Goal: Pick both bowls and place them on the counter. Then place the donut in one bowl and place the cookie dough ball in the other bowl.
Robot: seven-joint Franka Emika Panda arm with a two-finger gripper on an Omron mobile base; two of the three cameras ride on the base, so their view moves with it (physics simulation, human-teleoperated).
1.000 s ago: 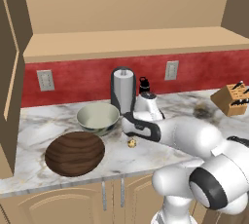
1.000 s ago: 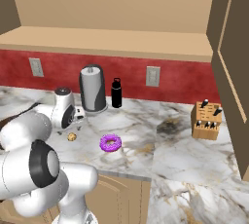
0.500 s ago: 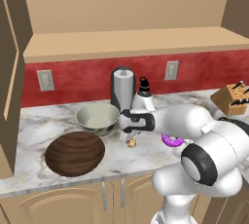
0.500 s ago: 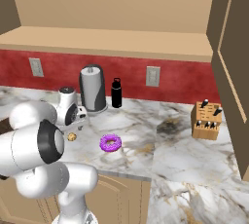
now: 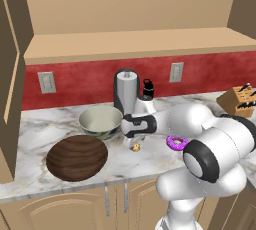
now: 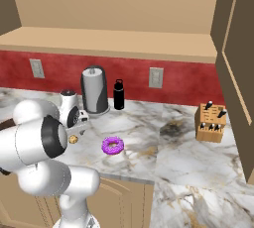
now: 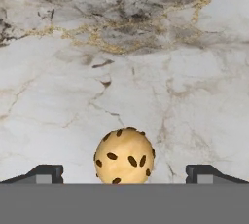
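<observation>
The tan speckled cookie dough ball [image 7: 125,156] lies on the marble counter [image 5: 37,124], between the two spread fingertips [image 7: 46,173] of my open gripper [image 7: 125,174]. From the left base view, the gripper [image 5: 135,140] points down just above the ball [image 5: 135,147]. The pale grey-green ceramic bowl [image 5: 101,120] stands upright to the ball's left, and the dark brown wooden bowl [image 5: 77,156] sits nearer the counter's front edge. The purple donut [image 5: 176,142] lies to the ball's right. The right base view has the ball [image 6: 73,139] left of the donut [image 6: 113,145].
A paper towel holder [image 5: 126,89] and a black bottle [image 5: 147,86] stand against the red backsplash behind the hand. A knife block [image 6: 211,122] sits at the far right. A wall cabinet's side [image 5: 10,74] borders the counter on the left.
The arm's elbow and forearm have swung left and back, uncovering the donut in the left base view. The hand has stayed over the cookie dough ball. Bowls, donut and ball have not moved.
</observation>
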